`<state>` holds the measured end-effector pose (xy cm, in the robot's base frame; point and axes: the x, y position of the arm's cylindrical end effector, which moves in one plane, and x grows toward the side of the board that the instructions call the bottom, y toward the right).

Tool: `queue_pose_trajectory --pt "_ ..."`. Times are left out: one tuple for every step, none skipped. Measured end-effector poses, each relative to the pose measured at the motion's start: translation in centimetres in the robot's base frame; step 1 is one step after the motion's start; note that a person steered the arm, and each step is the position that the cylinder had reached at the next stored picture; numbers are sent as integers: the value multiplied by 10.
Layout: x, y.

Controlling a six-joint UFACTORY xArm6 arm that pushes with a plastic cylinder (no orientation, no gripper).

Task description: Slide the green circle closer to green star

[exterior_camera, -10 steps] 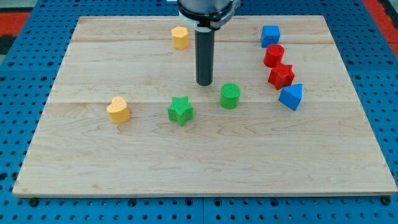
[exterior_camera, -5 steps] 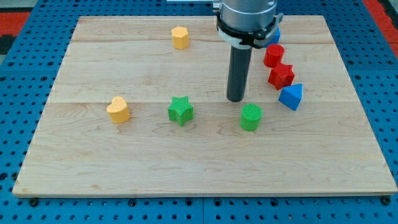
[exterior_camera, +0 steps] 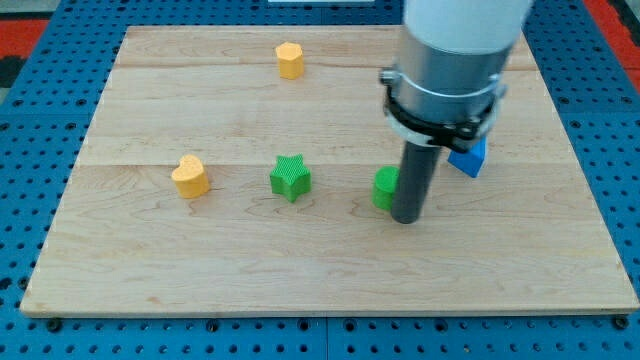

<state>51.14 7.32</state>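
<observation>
The green circle [exterior_camera: 385, 188] stands on the wooden board right of centre, partly hidden by my rod. My tip [exterior_camera: 406, 217] rests on the board touching the circle's right side. The green star [exterior_camera: 290, 177] stands to the circle's left, about a block's width and a half away.
A yellow heart [exterior_camera: 190, 176] stands left of the star. A yellow hexagon [exterior_camera: 290, 60] is near the view's top. A blue block [exterior_camera: 468, 160] shows right of my rod; the arm hides the other blocks there. The wooden board [exterior_camera: 150, 270] lies on a blue pegboard.
My tip swung from the circle's upper left round to its right side. The circle first slid right and down, away from the star, then slightly back left.
</observation>
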Motion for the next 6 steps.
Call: queue_pose_trajectory --pt "0 4" --pt "-6 14" --pt "-7 13" --pt "-9 10" --pt "-13 10" --pt "-16 10"
